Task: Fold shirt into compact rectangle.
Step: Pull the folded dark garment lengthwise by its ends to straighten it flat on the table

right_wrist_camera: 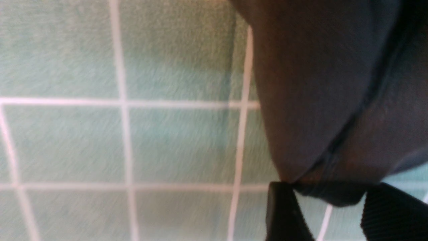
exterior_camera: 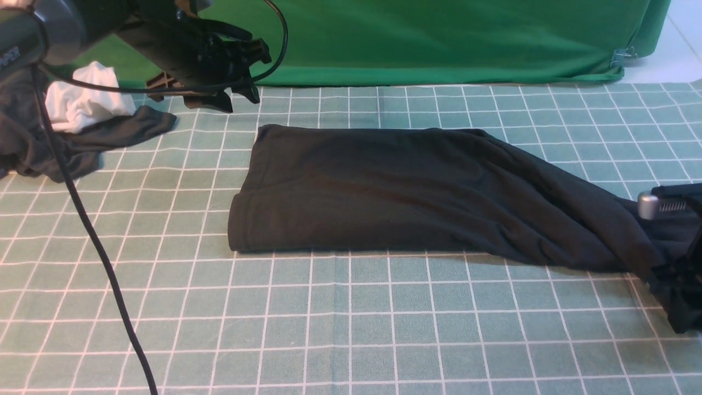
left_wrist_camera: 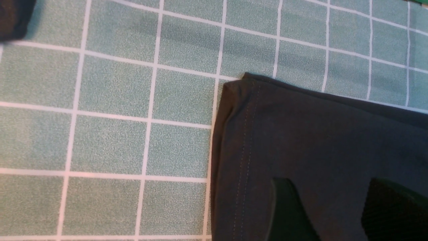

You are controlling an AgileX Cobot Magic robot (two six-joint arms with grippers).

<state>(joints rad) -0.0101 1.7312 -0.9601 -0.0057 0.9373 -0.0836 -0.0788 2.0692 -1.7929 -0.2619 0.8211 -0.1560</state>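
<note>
Only readable text: white letters ending "PER" on the left arm, rest cut off by the frame edge. The shirt lies mid-desk as one long black band running left-right. Its left end is a clean, squared edge, and the left wrist view shows the hem's double stitch row running to a neat corner. The far long edge is straight along the grid from the left end, then bends toward the near right. The near edge is straight only in the left half, then skews toward the near right corner, creased. Left jaws are wide apart with nothing between the fingers, raised over the back-left of the desk. Right jaws stand apart at the near right, the shirt's bunched end between their tips and touching one finger; that view is blurred. There's open room along the whole near side and far right. At far left are a white cloth and a dark grey garment, well apart from the shirt, and a cable crosses the near left.
</note>
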